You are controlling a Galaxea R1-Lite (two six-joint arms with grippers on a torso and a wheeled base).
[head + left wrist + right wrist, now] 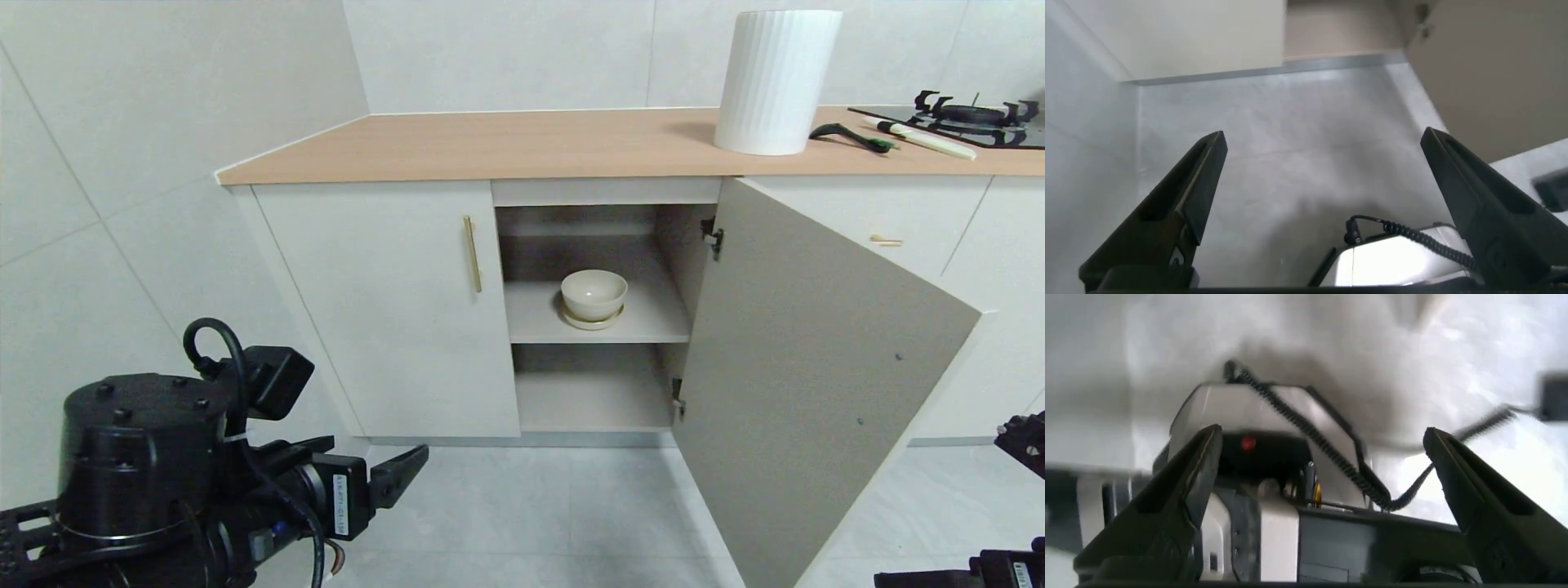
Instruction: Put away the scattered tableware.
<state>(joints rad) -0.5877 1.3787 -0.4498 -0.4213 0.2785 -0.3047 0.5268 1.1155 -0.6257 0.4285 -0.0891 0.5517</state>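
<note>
Bowl (593, 292) on plate (592, 321) sits on middle shelf (645, 323) of cabinet (604, 192), door (808, 367) open. Black spoon (849, 135) and pale utensil (918, 136) lie on bench (490, 143) beside stove (971, 114). Left gripper (1323, 140) and right gripper (1323, 437) low, fingers released, empty. Likely next: fetch the utensils. Skirt the door, grasp handles mid-length.

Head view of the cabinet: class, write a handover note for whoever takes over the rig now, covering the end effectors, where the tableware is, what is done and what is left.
Left end effector: open, empty, low over the floor. Right end effector: open, empty.
Bowl sits on a plate on the middle shelf of the cabinet, whose door stands open.
Dark spoon and pale utensil lie on the counter near the stove.
Done: bowl and plate stored. Left, probably: the two utensils, then the door.
</note>
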